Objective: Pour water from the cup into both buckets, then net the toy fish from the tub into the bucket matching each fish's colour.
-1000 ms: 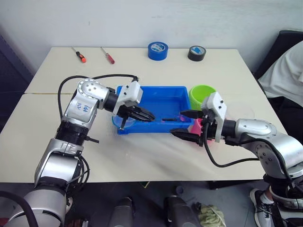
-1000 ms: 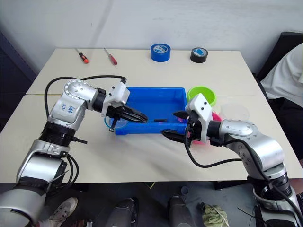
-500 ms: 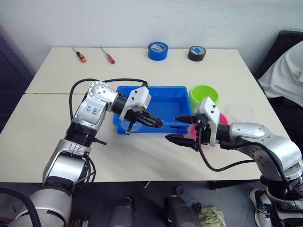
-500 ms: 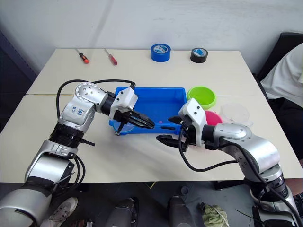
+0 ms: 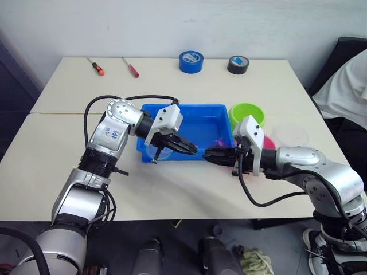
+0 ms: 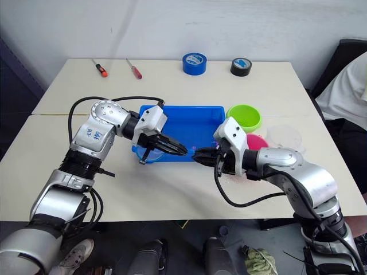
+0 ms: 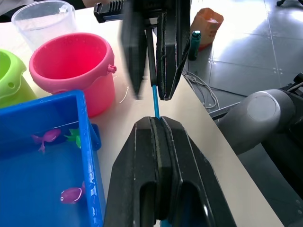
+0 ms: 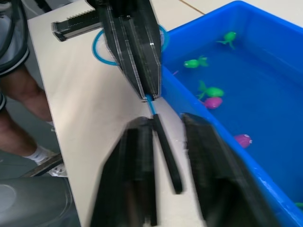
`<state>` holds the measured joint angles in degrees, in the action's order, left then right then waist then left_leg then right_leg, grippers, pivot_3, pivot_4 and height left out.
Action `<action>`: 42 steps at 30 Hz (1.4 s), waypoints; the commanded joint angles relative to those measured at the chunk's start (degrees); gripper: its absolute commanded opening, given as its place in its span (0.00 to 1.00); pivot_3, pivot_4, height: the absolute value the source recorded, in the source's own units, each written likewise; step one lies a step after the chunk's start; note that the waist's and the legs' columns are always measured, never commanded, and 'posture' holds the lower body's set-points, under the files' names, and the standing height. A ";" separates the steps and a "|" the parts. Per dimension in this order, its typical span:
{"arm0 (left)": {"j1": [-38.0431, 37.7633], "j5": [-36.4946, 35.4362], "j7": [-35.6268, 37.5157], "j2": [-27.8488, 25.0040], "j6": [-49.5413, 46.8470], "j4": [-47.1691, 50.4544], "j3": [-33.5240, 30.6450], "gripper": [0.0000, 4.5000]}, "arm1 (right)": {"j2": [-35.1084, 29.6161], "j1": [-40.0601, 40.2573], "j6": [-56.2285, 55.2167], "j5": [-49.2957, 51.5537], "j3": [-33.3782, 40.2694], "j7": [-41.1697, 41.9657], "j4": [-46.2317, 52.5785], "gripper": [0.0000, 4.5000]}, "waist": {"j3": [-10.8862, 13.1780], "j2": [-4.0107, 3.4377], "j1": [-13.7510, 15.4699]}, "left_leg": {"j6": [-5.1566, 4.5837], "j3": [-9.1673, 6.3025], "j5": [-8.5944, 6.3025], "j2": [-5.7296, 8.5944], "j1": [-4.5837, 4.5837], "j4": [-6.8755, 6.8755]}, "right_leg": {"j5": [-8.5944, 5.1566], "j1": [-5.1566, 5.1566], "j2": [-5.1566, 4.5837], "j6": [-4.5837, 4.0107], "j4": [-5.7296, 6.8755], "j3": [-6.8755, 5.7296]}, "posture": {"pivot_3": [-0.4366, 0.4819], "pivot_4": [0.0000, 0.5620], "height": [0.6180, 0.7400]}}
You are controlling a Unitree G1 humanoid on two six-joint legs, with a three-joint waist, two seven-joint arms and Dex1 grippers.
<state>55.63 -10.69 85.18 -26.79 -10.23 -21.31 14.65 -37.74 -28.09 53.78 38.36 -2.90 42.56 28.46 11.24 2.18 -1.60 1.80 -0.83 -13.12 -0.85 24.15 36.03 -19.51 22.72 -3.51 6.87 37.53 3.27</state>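
The left gripper (image 5: pixel 186 148) has its two black fingers pressed together on the net (image 8: pixel 156 108), pinching the thin handle close to the light blue hoop (image 5: pixel 155 152), which lies at the near left corner of the tub (image 5: pixel 210 110), just beside its near wall. The dark handle runs from there to the right, along the near side of the tub, toward the right gripper (image 5: pixel 213 154). The fingers of the right gripper stand apart on both sides of the handle's free end; in the right wrist view the handle passes between them, but this view is blurred and I cannot tell if a finger already touches it. The tub sits in the middle of the table (image 5: pixel 63 166) and holds water with several toy fish: green fish (image 8: pixel 211 91) mostly toward the left end and pink fish (image 7: pixel 71 194) nearer the right end. The green bucket (image 5: pixel 246 116) stands just right of the tub's far right corner, and the pink bucket (image 7: pixel 73 67) is just near of it, behind the right gripper's wrist. The cup (image 7: pixel 43 23) stands right of both buckets, close to the table's right edge. At the far edge of the table lie two screwdrivers (image 5: pixel 96 66), a blue tape roll (image 5: pixel 191 61) and a black tape roll (image 5: pixel 238 65).
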 commanded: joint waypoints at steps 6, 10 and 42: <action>1.48 -0.02 0.02 0.06 0.12 0.16 -0.16 0.00 | -0.54 -0.67 -0.48 0.67 0.96 0.09 1.79 0.01 | 0.00 0.00 0.04 | 0.00 0.00 0.00 0.00 0.00 0.02 | 0.00 0.00 -0.01 0.00 0.01 0.00 | 0.48 0.27 0.95; 1.66 0.13 -0.34 -0.10 -0.42 -0.19 -0.29 0.00 | -0.56 -0.70 -0.54 0.70 0.98 0.18 1.84 0.01 | 0.00 0.00 0.04 | 0.00 -0.01 0.00 0.00 0.00 0.02 | 0.00 0.00 0.00 0.00 0.01 0.00 | 0.48 0.27 0.95; 1.71 -9.03 -10.81 -21.08 -21.12 2.72 -21.90 0.82 | 1.90 -4.62 -6.32 -7.22 2.15 -5.06 -7.91 0.00 | 0.02 -0.03 -0.32 | 0.01 0.00 0.00 -0.02 -0.03 0.04 | -0.01 0.04 -0.01 0.01 0.15 0.00 | 0.48 0.27 0.95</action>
<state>58.41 -18.19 73.94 -46.38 -30.33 -21.63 -5.85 -36.26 -31.56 48.19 31.76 -2.85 39.15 20.79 11.26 2.15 -1.92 1.81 -0.82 -13.12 -0.89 24.09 36.05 -19.52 22.76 -3.52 6.87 37.71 3.28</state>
